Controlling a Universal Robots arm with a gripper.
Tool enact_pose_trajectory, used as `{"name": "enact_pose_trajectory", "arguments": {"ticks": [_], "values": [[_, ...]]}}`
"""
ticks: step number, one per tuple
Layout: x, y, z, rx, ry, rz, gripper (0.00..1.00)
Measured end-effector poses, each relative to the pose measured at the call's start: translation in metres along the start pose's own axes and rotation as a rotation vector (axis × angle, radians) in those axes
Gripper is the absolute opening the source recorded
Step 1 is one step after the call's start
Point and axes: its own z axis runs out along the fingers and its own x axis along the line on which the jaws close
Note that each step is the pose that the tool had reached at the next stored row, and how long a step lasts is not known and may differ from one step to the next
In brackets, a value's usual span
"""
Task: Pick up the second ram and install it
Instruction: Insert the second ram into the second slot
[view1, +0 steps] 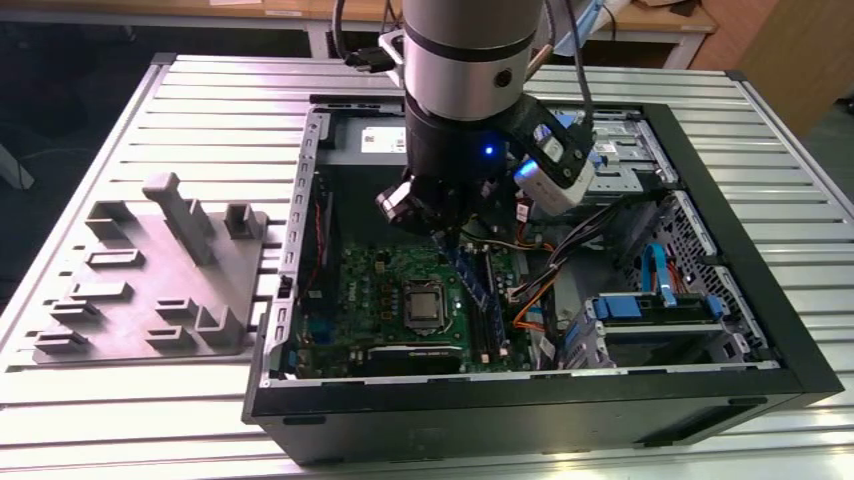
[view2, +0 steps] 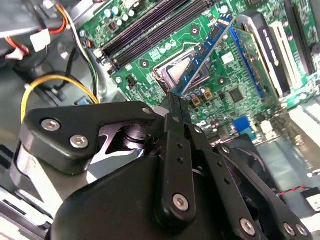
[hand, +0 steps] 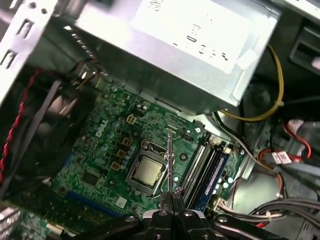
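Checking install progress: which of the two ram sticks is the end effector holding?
The second ram, clamped above the motherboard; the other ram sits in a slot.

A table of ribbed silver metal slats carries everything, and two things lie directly on it. Toward the exterior view's left a grey moulded tray rests flat on the slats (a flat base with several upright posts and small blocks rising from it). Just beside it, filling the middle and the exterior view's right, a black computer case lies on its side, open face upward. Bare slats show around both.
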Motion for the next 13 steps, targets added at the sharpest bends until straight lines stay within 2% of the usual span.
{"name": "enact_pose_trajectory", "arguments": {"ticks": [13], "values": [[0.0005, -0.0003, 0.0086, 0.0133, -0.0085, 0.237, 0.08]]}}
